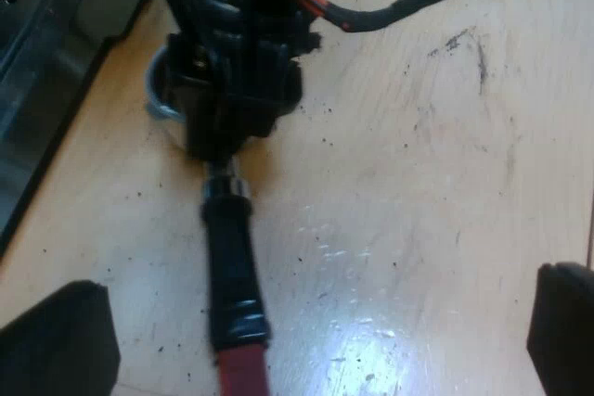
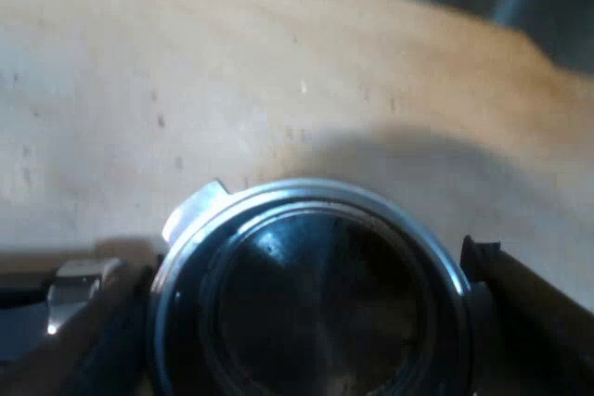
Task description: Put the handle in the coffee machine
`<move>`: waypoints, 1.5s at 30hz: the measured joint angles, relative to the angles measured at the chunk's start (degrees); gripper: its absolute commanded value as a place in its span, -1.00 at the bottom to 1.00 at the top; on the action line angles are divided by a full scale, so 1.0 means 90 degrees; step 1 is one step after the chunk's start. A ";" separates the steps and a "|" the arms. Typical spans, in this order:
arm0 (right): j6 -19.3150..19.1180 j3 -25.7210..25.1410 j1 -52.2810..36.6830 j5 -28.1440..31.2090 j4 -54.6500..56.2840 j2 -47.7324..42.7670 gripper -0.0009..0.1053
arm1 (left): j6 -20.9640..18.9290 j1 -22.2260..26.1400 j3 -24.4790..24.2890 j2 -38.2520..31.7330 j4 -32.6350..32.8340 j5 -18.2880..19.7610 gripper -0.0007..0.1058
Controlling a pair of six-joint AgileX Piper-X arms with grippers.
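- The metal holder (image 2: 311, 322) is not in the machine yet. It lies flat on the wooden surface (image 1: 418, 183), basket mouth facing up. Its dark handle (image 1: 232, 266) stretches out along the wood to the red end (image 1: 243, 373).
- A dark body stands just beside the basket at the edge of the surface. It may be the espresso machine (image 1: 37, 62), but I cannot make out its front or the place where the holder locks in.
- My judgement is that the task is at its start. A grip on the holder looks made, while the lift, the carry to the machine's front and the locking turn are all left to do.
- My right end effector (image 2: 311, 275) is down over the basket, with one finger on each side of the metal rim. Both fingers sit against the rim, so I read it as clamped on the holder's basket. The basket looks empty and dark inside.
- My left end effector (image 1: 311, 322) hangs above the surface near the red end of the handle. Its fingers are spread wide apart, holding nothing and touching nothing, and the handle runs between them below.
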 measured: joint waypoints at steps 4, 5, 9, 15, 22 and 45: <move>0.0364 0.0030 0.0000 -0.0004 0.0549 -0.0365 -0.98 | 0.0324 0.0000 0.0000 0.0000 -0.0044 -0.0014 0.73; 0.0427 0.0030 0.0000 -0.0004 0.0656 -0.0440 -0.98 | 0.0399 0.0000 0.0000 0.0000 -0.0044 -0.0014 0.73; 0.0925 0.0030 0.0000 -0.0004 0.1209 -0.0893 -0.98 | 0.0601 0.0000 0.0000 0.0000 -0.0044 -0.0057 0.73; 0.1129 0.0030 0.0044 -0.0004 0.1670 -0.1434 -0.98 | 0.0664 -0.0014 0.0000 0.0294 -0.0053 -0.0130 0.73; 0.1359 0.0030 0.0327 -0.0014 0.1790 -0.1822 -0.98 | 0.0666 -0.0474 0.0000 0.0798 -0.0130 -0.0146 0.73; 0.1557 0.0037 0.0396 -0.0477 0.1821 -0.2250 -0.98 | 0.0694 -0.0517 0.0368 0.1043 -0.0637 -0.0516 0.73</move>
